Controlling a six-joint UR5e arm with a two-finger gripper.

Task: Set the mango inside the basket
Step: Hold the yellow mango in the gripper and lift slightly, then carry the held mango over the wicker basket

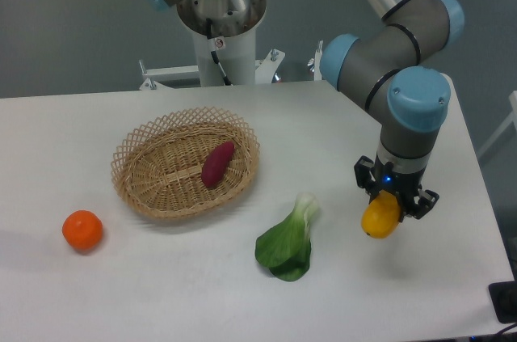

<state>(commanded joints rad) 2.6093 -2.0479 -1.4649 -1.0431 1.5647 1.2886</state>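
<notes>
You see the gripper (pixel 386 204) at the right side of the white counter (pixel 121 293), pointing downward; its fingers are pinching the mango (pixel 381 216), which protrudes below them; the yellow-orange fruit appears lifted clear of the counter surface, though the gap itself is hard to judge from this angle; note the basket (pixel 141 184) well apart to the left, near the counter's centre-left; a dark reddish-purple sweet potato (pixel 217 163) lies inside it, tilted, toward its right half; locate the leafy green vegetable (pixel 288 241) on the counter between the basket and the gripper, nearer the front edge; an orange (pixel 82 230) rests on the counter to the front left of the basket, apart from its rim
</notes>
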